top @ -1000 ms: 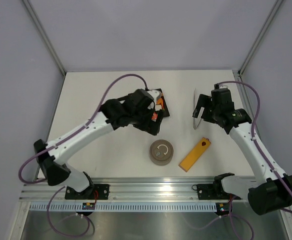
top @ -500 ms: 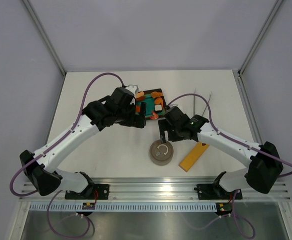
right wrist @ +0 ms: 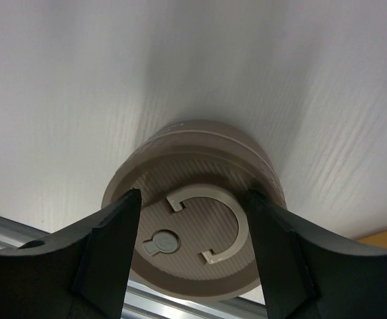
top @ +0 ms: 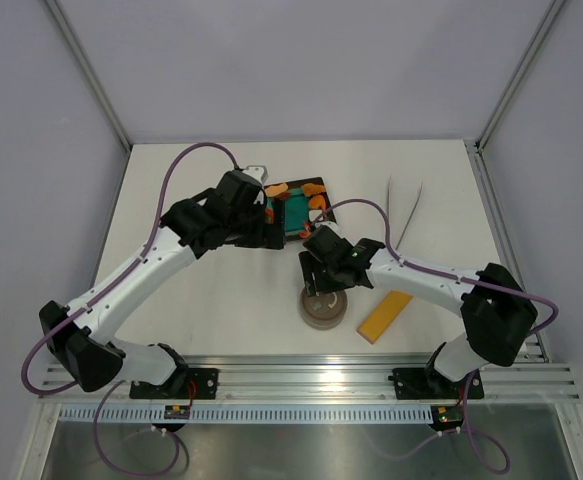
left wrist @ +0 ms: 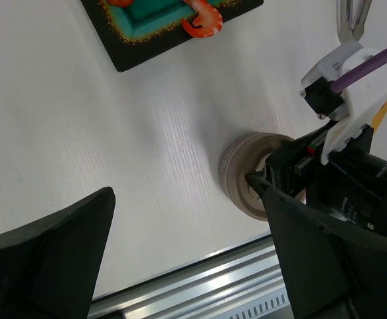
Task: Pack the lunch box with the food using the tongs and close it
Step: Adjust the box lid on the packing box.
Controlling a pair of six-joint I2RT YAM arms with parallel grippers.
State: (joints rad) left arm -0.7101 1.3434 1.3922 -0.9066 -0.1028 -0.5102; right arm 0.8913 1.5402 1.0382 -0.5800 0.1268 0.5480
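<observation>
Right gripper (right wrist: pixel 194 199): two matte black fingers are over the round grey-brown lid (right wrist: pixel 200 229) of the lunch box (top: pixel 323 314), low in the centre of the overhead frame; whether they press its smooth rim cannot be told. The lid's ribbed face carries a raised C-shaped handle. Left gripper (left wrist: pixel 186 199) hangs wide open, holding nothing. Slim silver tongs (top: pixel 406 212) lie upper right; curled orange food (left wrist: pixel 203 23) sits on a square black plate (left wrist: pixel 123 58).

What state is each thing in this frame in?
lunch box, closed, lid on.
right gripper, jaws over the lid, grip unclear.
left gripper, open, empty.
tongs, lying flat, untouched.
food, on the black plate, unpacked.
yellow-orange bar, lying flat.
</observation>
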